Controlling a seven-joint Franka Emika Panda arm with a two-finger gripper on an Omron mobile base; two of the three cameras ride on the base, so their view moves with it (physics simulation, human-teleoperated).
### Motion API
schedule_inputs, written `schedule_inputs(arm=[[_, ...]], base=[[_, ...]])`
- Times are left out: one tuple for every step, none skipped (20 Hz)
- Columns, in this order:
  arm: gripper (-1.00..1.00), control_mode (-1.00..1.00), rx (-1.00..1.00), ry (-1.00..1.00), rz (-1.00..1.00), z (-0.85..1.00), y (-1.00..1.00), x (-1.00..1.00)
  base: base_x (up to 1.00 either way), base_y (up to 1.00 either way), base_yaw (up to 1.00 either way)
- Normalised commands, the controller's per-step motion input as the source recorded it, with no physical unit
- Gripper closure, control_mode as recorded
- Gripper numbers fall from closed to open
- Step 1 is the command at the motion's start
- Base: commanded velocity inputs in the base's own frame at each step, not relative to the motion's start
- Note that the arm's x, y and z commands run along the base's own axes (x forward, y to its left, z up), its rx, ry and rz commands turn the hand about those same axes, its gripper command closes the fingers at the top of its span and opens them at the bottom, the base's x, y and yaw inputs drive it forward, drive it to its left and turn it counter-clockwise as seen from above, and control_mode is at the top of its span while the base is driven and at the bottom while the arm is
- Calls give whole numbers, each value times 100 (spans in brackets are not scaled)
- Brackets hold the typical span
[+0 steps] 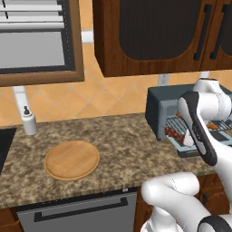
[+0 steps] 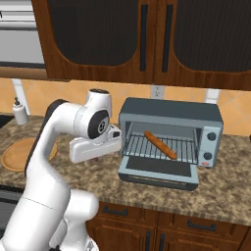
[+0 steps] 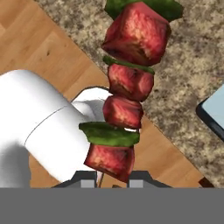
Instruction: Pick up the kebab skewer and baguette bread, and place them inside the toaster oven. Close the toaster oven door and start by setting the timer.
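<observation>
Now the jaws are clenched on the kebab skewer point(image 3: 124, 96) in front of the open toaster oven point(image 2: 169, 115), baguette bread point(image 2: 160, 144) already racked; a clipped door frame could knock chunks loose.

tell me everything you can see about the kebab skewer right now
The kebab skewer is a thin pale stick threaded with glossy red meat cubes and flat green pieces between them. In the hand view it stands up from between the fingertips of the gripper, which is shut on its bare lower end, so it is held off the speckled counter. In the left base view its red chunks show in front of the open toaster oven, near the rack.
</observation>
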Motion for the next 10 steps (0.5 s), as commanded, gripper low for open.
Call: schedule_inputs(arm=[[100, -100, 6, 0, 7, 0, -100, 0], [100, -100, 8, 0, 5, 0, -100, 0], [100, -100, 9, 0, 5, 0, -100, 3], [100, -100, 9, 0, 5, 0, -100, 8], [100, -100, 8, 0, 5, 0, -100, 10], [100, -100, 9, 0, 6, 0, -100, 13], [100, -100, 7, 0, 7, 0, -100, 22], [100, -100, 2, 0, 14, -4, -56, 25], [100, -100, 0, 0, 14, 0, -54, 24], [100, -100, 2, 0, 10, 0, -68, 24]], base=[[0, 0, 0], [0, 0, 0], [0, 0, 0], [0, 0, 0], [0, 0, 0], [0, 0, 0], [0, 0, 0], [0, 0, 0], [0, 0, 0], [0, 0, 0]])
